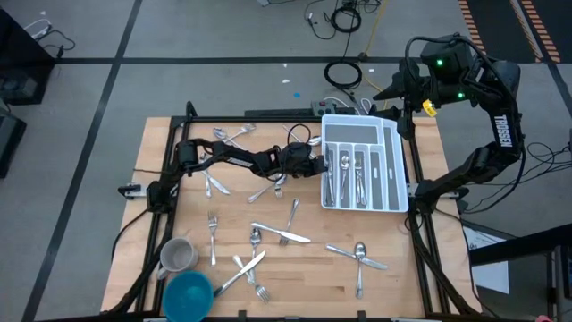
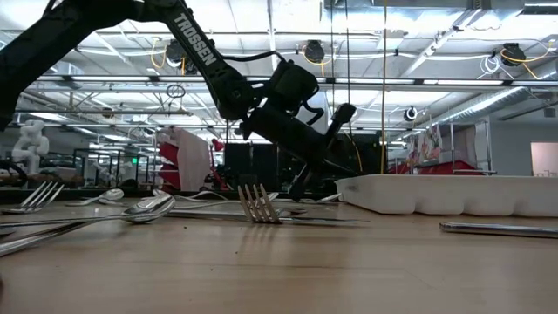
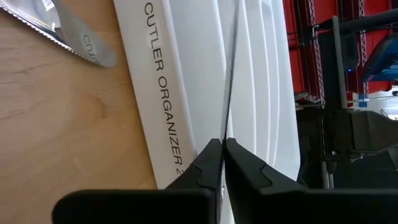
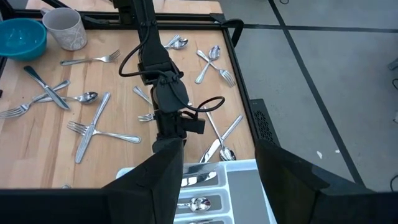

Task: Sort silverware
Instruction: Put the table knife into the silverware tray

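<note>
The white organiser tray [image 1: 389,148] stands at the table's right, with several pieces of silverware [image 1: 357,174] in its compartments. My left gripper [image 1: 320,165] reaches from the table's left to the tray's left wall [image 3: 186,93]. It is shut on a thin piece of silverware [image 3: 231,68] that I see edge-on, so I cannot tell which kind it is. More forks, spoons and knives [image 1: 281,235] lie flat on the wooden table. My right gripper [image 4: 211,180] hangs open high above the tray's far end, with nothing between its fingers. My left gripper pinches the thin piece near one end [image 3: 226,127] between its two fingers. The fingers come from the table's left, slanting down, and lie along the piece. The piece runs on past the fingertips over the tray. Whether its far end rests in the tray does not show.
A grey mug [image 1: 177,255] and a blue bowl [image 1: 188,293] stand at the near left corner. A knife [image 3: 68,31] lies beside the tray's left wall. A fork [image 2: 255,205] lies mid-table. Cables [image 1: 344,73] lie on the floor beyond the far edge.
</note>
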You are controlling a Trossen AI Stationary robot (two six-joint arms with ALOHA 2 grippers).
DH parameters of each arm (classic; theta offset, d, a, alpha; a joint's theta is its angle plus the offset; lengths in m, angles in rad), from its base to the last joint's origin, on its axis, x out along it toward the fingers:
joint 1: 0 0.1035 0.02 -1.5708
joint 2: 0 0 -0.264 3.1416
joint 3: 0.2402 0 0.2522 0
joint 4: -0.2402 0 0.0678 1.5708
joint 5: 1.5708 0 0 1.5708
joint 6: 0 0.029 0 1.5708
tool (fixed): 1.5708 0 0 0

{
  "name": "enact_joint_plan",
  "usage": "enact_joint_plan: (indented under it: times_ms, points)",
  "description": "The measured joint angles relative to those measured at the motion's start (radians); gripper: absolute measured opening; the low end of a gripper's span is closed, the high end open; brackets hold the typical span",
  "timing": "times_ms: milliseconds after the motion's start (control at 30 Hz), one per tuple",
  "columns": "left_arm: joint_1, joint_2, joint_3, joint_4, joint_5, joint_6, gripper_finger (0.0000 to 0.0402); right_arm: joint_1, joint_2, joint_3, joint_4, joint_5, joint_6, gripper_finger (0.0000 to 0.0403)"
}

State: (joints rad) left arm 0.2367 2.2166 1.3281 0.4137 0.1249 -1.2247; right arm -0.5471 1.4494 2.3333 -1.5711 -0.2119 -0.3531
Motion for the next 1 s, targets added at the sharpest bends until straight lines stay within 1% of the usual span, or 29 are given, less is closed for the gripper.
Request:
enact_joint_plan:
  times_ms: [233, 533, 1000]
  points:
    - [0.0, 0.0, 0.0, -0.001, 0.001, 0.009, 0.0027, 0.0, 0.0, 0.0, 0.0, 0.0, 0.0, 0.0194]
    - [-0.001, 0.001, -0.002, 0.026, 0.026, 0.081, 0.0029, 0.0, 0.0, 0.0, 0.0, 0.0, 0.0, 0.0194]
    - [0.025, 0.006, -0.004, 0.121, 0.157, 0.212, 0.0029, 0.0, 0.0, 0.0, 0.0, 0.0, 0.0, 0.0194]
